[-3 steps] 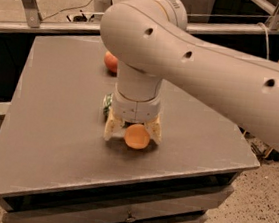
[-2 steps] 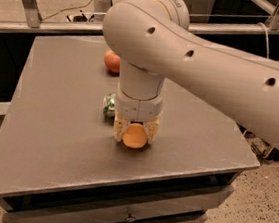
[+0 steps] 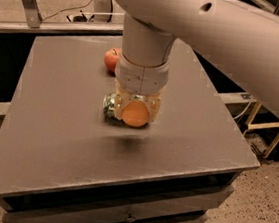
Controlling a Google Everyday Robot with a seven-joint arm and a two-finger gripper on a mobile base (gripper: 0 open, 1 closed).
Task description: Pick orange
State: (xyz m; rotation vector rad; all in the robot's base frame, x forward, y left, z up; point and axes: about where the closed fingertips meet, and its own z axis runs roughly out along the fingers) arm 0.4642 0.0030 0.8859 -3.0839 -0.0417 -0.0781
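Gripping the orange (image 3: 135,116), the tool (image 3: 135,109) hangs near the middle of the surface (image 3: 51,138), its 2 pale fingers (image 3: 153,110) closed against the fruit's left and right sides. The orange is round, matte and light orange, and it faces the camera from between the fingers. A soft dark shadow (image 3: 128,141) lies on the surface just under it, with a thin strip of bare grey between fruit and shadow, so the orange appears to be held clear of the surface and not resting on it.

Just to the left of the tool, and partly hidden behind it, sits a green can (image 3: 108,105), dented and shiny. Its print is too blurred to read. Farther back, well apart from the orange, a red apple (image 3: 112,59) rests on the surface beside the arm's upright wrist section.

The arm (image 3: 228,38) is 1 thick off-white limb that enters from the upper right, crosses the top of the view and turns straight down into the wrist above the tool. 2 small dark holes show along its side.

The surface is a dark grey square top, with drawer fronts (image 3: 127,215) below its front edge. Beyond it, a power strip (image 3: 82,18) with a cable lies on the pale floor (image 3: 264,208).
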